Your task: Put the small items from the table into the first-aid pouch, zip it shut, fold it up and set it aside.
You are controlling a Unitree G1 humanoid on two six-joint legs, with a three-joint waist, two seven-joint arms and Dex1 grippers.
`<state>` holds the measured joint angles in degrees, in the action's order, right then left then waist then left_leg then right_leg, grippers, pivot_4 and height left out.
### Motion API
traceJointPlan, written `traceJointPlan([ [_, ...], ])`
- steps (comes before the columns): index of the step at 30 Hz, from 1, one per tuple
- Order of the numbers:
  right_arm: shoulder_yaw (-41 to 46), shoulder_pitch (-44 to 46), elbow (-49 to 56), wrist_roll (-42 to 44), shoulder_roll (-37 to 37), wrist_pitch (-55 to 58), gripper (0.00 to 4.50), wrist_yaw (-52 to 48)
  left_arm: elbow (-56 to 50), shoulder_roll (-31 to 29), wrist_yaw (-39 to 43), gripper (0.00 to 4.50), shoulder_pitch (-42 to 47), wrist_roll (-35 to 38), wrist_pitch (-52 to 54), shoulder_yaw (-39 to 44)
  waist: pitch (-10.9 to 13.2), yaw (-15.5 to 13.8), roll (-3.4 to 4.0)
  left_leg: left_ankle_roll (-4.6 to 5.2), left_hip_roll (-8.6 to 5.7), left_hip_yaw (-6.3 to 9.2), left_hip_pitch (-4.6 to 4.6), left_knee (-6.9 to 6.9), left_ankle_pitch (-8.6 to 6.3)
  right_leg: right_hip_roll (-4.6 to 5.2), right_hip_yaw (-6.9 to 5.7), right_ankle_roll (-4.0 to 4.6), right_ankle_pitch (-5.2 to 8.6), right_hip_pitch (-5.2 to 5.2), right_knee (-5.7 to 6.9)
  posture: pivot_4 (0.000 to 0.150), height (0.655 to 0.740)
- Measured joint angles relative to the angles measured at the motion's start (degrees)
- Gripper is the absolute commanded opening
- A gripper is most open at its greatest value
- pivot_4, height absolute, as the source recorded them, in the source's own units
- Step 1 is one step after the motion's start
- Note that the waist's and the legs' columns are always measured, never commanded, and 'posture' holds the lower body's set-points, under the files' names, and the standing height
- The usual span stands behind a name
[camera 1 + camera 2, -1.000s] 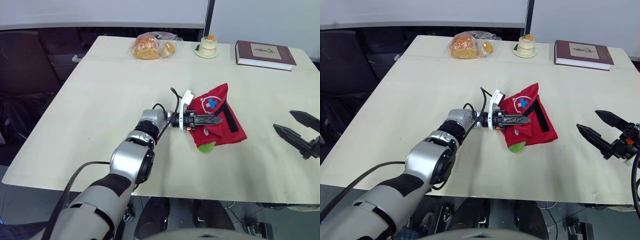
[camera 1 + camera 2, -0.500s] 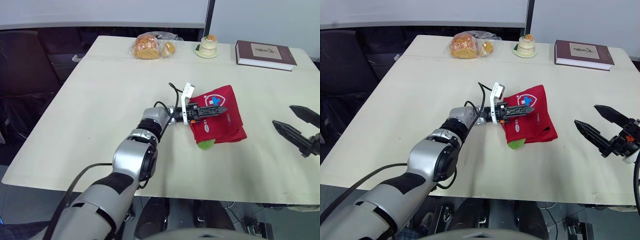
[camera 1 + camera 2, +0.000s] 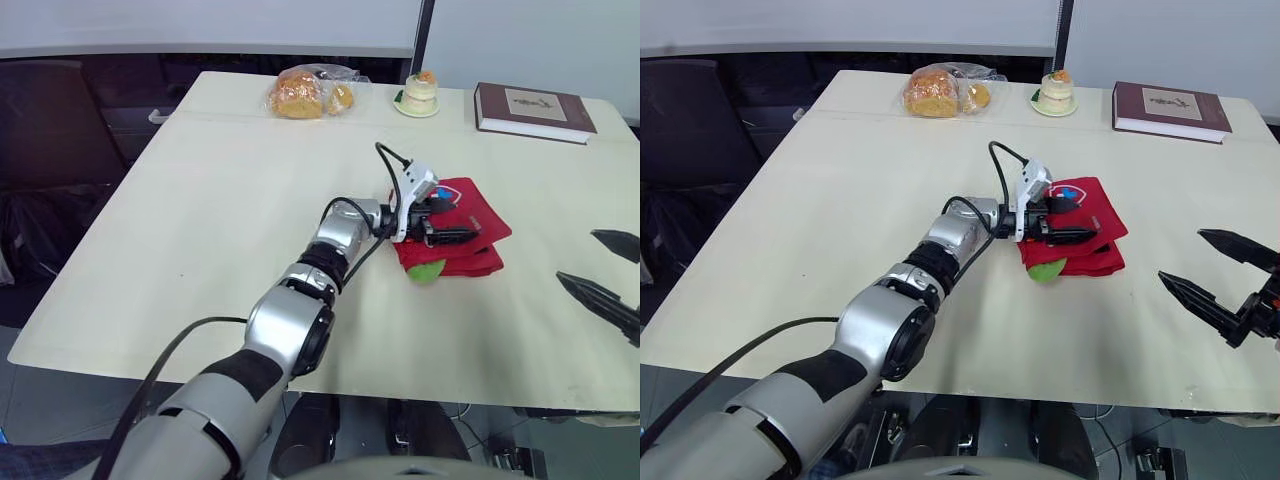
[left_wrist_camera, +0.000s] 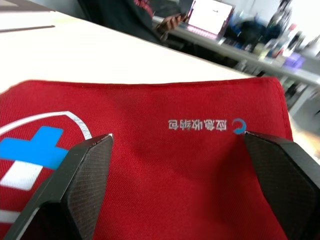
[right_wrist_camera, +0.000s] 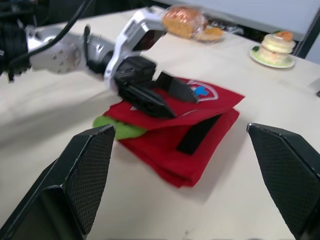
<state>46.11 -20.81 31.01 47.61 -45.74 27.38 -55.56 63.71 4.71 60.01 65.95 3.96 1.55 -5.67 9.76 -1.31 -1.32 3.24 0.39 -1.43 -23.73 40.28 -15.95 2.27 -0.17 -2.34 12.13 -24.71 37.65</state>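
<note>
The first-aid pouch (image 3: 487, 225) lies folded on the desk's right half, about midway between the far and near edges, its blue-and-white cross badge facing up. A black strap (image 5: 196, 135) runs across its lower layer, and a green item (image 3: 425, 270) pokes out at the corner nearest me. My left gripper (image 3: 462, 221) sits right on the top fold, fingers spread apart and flat over the red fabric, clamping nothing that I can see. The right gripper (image 3: 1180, 254) hangs over the desk by the right edge, toward the near corner, jaws wide open and empty, well apart from the pouch. Along the far edge I see a bagged bread (image 3: 305, 92), a small cake on a plate (image 3: 418, 92) and a brown book (image 3: 533, 108) near the far right corner.
</note>
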Motion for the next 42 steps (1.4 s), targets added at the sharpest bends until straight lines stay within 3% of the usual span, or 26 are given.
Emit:
traceJointPlan([
  [16,-0.4,-0.1,-2.7,-3.8,1.9,-4.3,4.50,-0.7,3.3,1.9,-12.0,4.43,2.9,-7.3,-4.3,-3.9,-0.1,0.0,0.01,0.00,-0.01,0.02,0.02,0.01,0.00,0.00,-0.01,-0.02,0.01,0.03,-0.01,0.150,0.7289],
  [19,-0.8,0.0,-2.8,-4.2,2.3,-4.4,4.50,-0.5,3.5,2.2,-14.3,3.24,2.9,-9.1,-3.9,-4.6,-0.1,0.0,0.02,0.00,-0.01,0.02,0.03,0.01,0.00,0.00,-0.02,-0.02,0.01,0.03,0.00,0.150,0.7289],
  [21,-1.3,0.1,-2.8,-4.3,2.6,-4.5,4.50,-0.4,3.3,2.1,-15.5,2.17,2.9,-11.4,-4.8,-6.6,-0.3,-0.1,0.03,0.00,-0.01,0.04,0.04,0.00,0.00,0.00,-0.03,-0.02,0.01,0.06,-0.02,0.150,0.7289],
  [24,-1.4,0.2,-2.8,-4.4,3.1,-5.1,4.50,-0.2,3.2,2.1,-15.4,1.02,2.3,-13.5,-5.6,-8.6,-0.7,-0.2,0.02,0.04,-0.01,0.06,0.10,0.00,-0.03,0.00,-0.06,-0.01,0.02,0.17,-0.09,0.150,0.7289],
  [25,-1.4,0.2,-2.8,-4.4,3.1,-5.2,4.50,-0.2,3.2,2.2,-15.4,0.88,2.0,-13.5,-5.6,-8.6,-0.8,-0.2,0.01,0.05,0.00,0.09,0.13,0.00,-0.03,0.00,-0.09,-0.01,0.02,0.22,-0.13,0.150,0.7289],
  [26,-1.4,0.2,-2.8,-4.4,3.1,-5.2,4.50,-0.2,3.2,2.3,-15.3,0.21,1.8,-13.4,-5.6,-8.4,-0.8,-0.3,0.01,0.05,0.00,0.09,0.13,0.00,-0.03,0.00,-0.10,-0.01,0.03,0.23,-0.14,0.150,0.7289],
  [27,-1.4,0.1,-2.8,-4.4,3.2,-5.2,4.50,-0.2,3.2,2.3,-15.2,0.03,1.8,-13.4,-5.6,-8.3,-0.8,-0.3,0.02,0.05,0.00,0.09,0.12,0.00,-0.03,0.00,-0.10,-0.01,0.03,0.23,-0.14,0.150,0.7289],
  [35,-1.4,-0.3,-2.8,-4.6,3.7,-5.5,4.50,0.0,3.9,3.6,-8.5,0.03,2.1,-8.2,-5.3,-3.4,-0.8,-0.1,0.07,0.05,0.00,0.09,-0.01,0.00,-0.04,0.00,-0.11,0.00,0.02,0.08,-0.14,0.150,0.7289],
  [42,-1.4,-0.6,-2.7,-4.9,4.5,-6.0,4.50,0.5,5.5,4.4,-6.0,0.03,2.1,-11.2,-6.5,-7.2,-0.8,0.0,0.09,0.06,0.00,0.09,0.00,-0.01,-0.04,-0.02,-0.10,-0.01,0.02,0.07,-0.14,0.150,0.7289],
])
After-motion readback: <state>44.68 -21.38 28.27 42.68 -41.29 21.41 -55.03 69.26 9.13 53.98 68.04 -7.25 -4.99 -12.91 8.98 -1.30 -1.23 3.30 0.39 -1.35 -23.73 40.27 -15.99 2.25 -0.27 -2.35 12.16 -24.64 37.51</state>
